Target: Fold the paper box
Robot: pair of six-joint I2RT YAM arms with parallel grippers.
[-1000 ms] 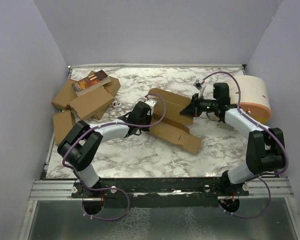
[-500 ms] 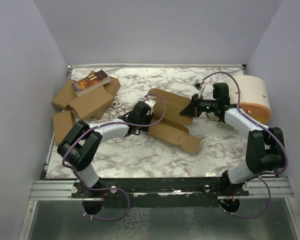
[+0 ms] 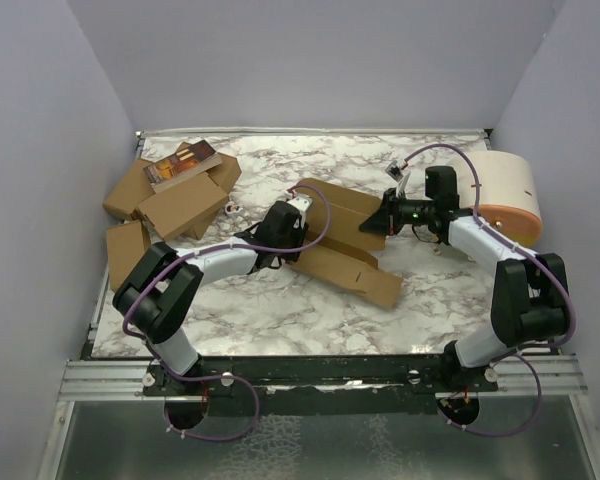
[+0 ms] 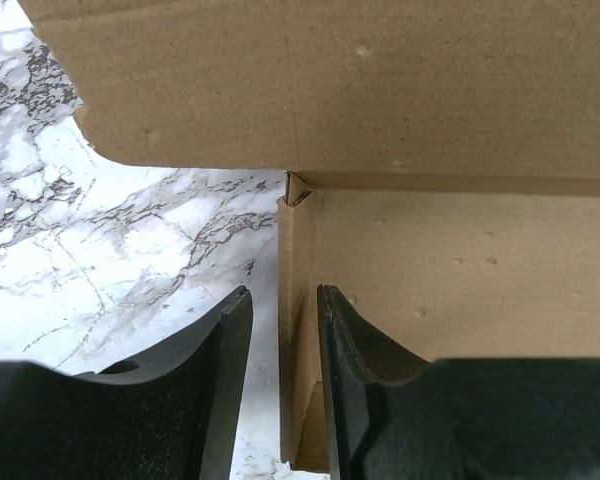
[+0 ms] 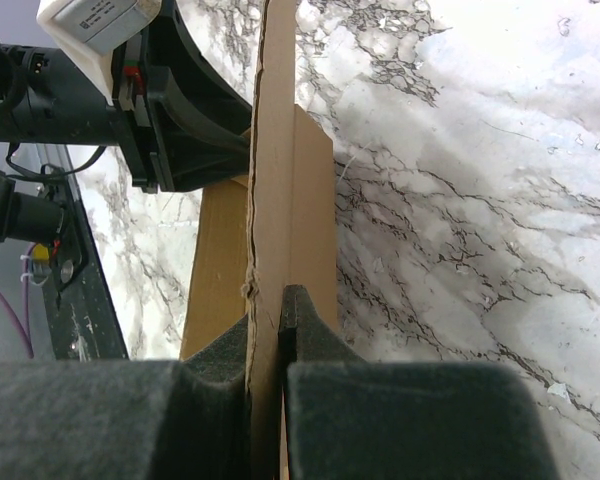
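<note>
Your box (image 3: 342, 262) lies partly folded in the middle of the bench (image 3: 430, 310), between the two arms. Your right gripper (image 5: 270, 300) pinches one of its panels edge-on between pressed pads. Your left gripper (image 4: 282, 292) straddles a side wall with its fingers slightly spread, one of them clear of the cardboard.

The middle of the table (image 3: 280, 310) was taken up by the paper box (image 3: 345, 265). Its sheet was pinched on edge by the right gripper (image 5: 270, 300), and one flap was straddled by the left gripper (image 4: 284, 300), with a thin slit left beside one finger. The far-left corner was blocked by a heap of cartons (image 3: 175, 200), and the right edge by a white cylinder (image 3: 505, 190). Bare marble was left free along the near edge and the far middle.
</note>
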